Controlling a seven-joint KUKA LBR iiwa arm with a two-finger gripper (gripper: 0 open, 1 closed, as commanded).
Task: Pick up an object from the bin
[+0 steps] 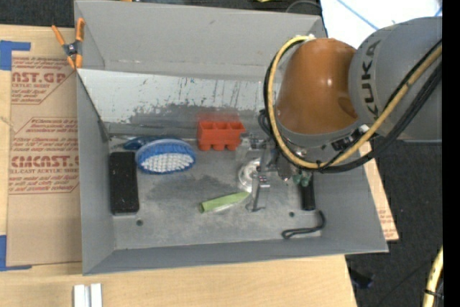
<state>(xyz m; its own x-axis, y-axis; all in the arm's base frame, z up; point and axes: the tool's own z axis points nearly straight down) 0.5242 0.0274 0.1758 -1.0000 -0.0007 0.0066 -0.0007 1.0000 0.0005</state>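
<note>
The gripper (256, 190) hangs low over the floor of the grey bin (180, 39), right of its middle, beneath the arm's orange cover (316, 93). Whether it is released or clenched cannot be told. Just beside it lies a pale green stick (223, 202), flat on the floor. Its long axis runs nearly left to right, with the right end tilted slightly toward the back wall and reaching up to the gripper. A red toy brick (221, 134) sits against the back wall, a blue brush (166, 155) with white bristles lies left of it, a black rectangular block (123, 182) lies along the left side, and a black hooked bar (305, 230) lies at the front right
</note>
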